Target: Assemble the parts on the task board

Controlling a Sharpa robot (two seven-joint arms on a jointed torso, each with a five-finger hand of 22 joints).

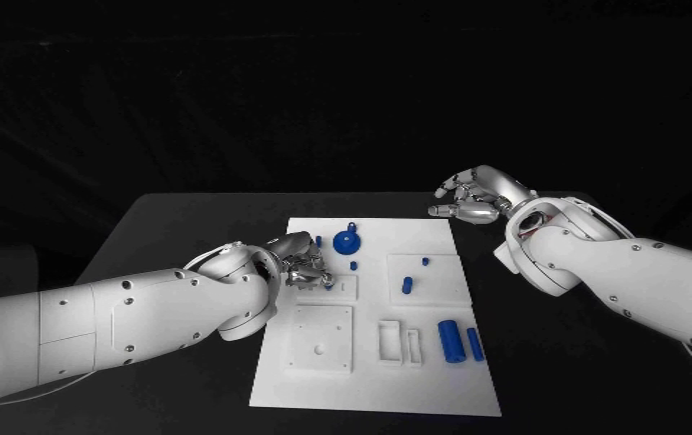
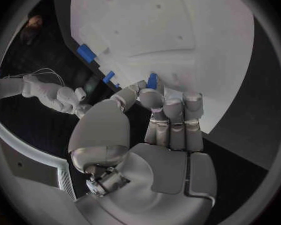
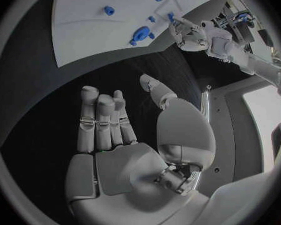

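Note:
The white task board [image 1: 433, 375] lies in the middle of the black table. My left hand [image 1: 296, 260] hovers over the board's left side. In the left wrist view its fingertips [image 2: 150, 98] pinch a small blue peg [image 2: 152, 81] just above the board [image 2: 178, 25]. My right hand [image 1: 473, 198] hangs over the bare table past the board's far right corner, fingers apart and palm [image 3: 125, 165] empty. A round blue part with a tab [image 1: 348, 242] stands near the board's far edge. Two blue cylinders [image 1: 449, 340] lie side by side at the near right.
Small blue pegs [image 1: 407, 284] stand on a raised white square at mid-right. A white square plate with holes [image 1: 319, 339] and two narrow white slots [image 1: 392, 340] sit on the board's near half. Black table surrounds the board on all sides.

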